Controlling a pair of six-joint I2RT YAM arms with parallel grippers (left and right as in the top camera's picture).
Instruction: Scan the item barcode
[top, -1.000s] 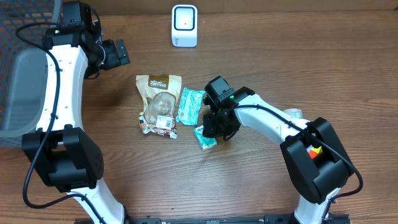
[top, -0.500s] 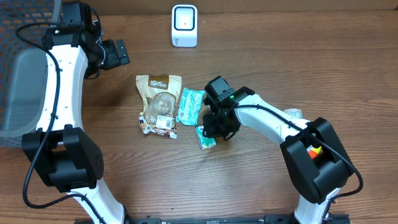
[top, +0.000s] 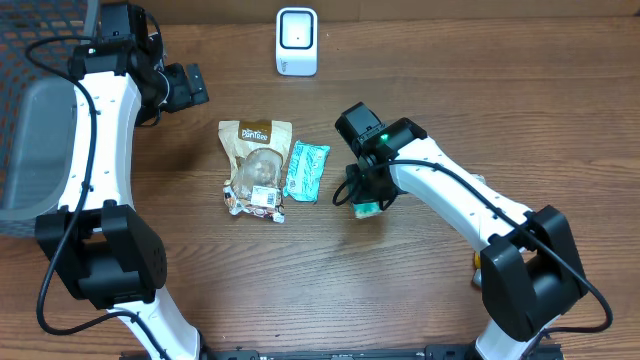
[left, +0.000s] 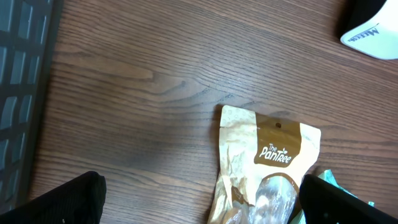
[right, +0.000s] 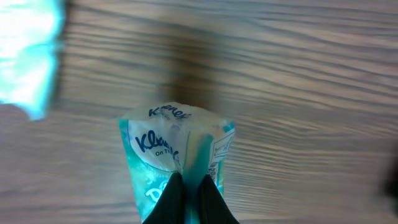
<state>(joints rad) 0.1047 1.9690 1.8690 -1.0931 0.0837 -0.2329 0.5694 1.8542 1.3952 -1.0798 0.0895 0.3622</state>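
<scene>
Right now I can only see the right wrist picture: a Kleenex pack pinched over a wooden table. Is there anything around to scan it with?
Observer: Yes. Overhead, a white scanner stands at the far edge of the table, well beyond the Kleenex pack that the right gripper holds.
Visitor: Is the other arm helping?
Observer: No. The left gripper is open and holds nothing, off by the far left side.
Visitor: What is that blurry teal thing in my corner?
Observer: A teal packet lying flat. Beside it, outside your view, lies a brown Pantree snack bag.
</scene>
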